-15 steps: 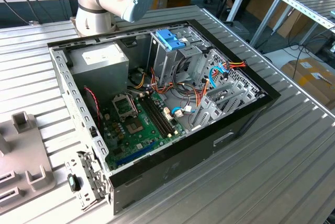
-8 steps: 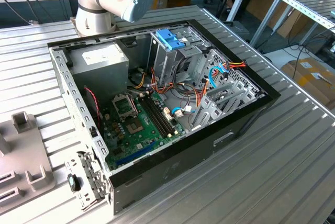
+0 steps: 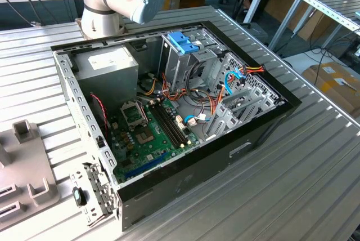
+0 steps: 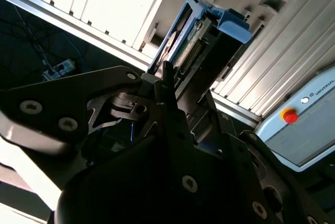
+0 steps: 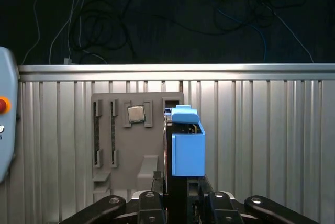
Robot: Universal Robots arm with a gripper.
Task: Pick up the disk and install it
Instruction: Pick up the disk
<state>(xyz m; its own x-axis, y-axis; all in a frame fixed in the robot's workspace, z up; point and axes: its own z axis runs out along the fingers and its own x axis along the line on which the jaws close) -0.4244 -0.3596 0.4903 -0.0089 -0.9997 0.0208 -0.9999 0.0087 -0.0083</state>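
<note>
- Light-blue plastic rails are framing the disk point(image 5: 187, 148), which is hanging in the gripper well above the grey holder tray point(image 5: 118, 174) on the ribbed metal worktop point(image 5: 261, 130).
- In both wrist views the pincer point(image 5: 179, 187) is looking clamped on the disk's two flat faces, with dark fingers pressing in from either side.
- The disk is no longer sitting in the tray's slot but hanging well clear of it.
- Judging the pick-up as already done, the next step is calling for carrying the disk to the computer case.
- A firm, centred grip is mattering here. A tilted disk would likely be jamming at the drive cage point(image 3: 181, 63) inside the open computer case point(image 3: 185, 179), seen in the exterior view.
</note>
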